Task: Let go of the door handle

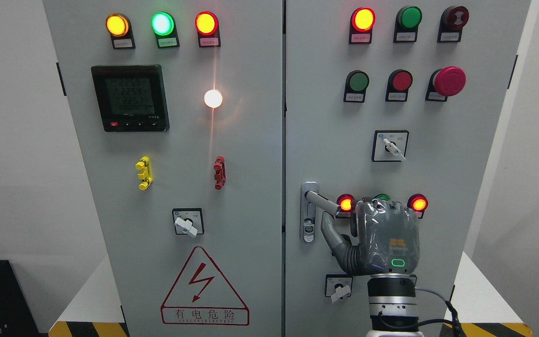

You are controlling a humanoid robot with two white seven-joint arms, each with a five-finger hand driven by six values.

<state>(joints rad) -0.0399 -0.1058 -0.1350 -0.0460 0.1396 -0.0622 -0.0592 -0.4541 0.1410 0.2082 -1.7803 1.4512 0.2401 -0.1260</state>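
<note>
Right robot hand (pixel 384 234), back to camera, fingers curled to the right of the door handle (pixel 322 201), thumb beneath.

Black-framed digital meter (pixel 130 98) on the left grey cabinet door (pixel 176 140): three rows of digits on the LCD, roughly 2259 / 2259 / 2267, blurred, so the reading is uncertain.

Red-outlined triangular warning sign (pixel 204 288) low on the same door: lightning bolt, below it "有电危险" and a line of small Latin capitals, illegible.

Small white labels under the lamps and buttons: print too small to read.
</note>
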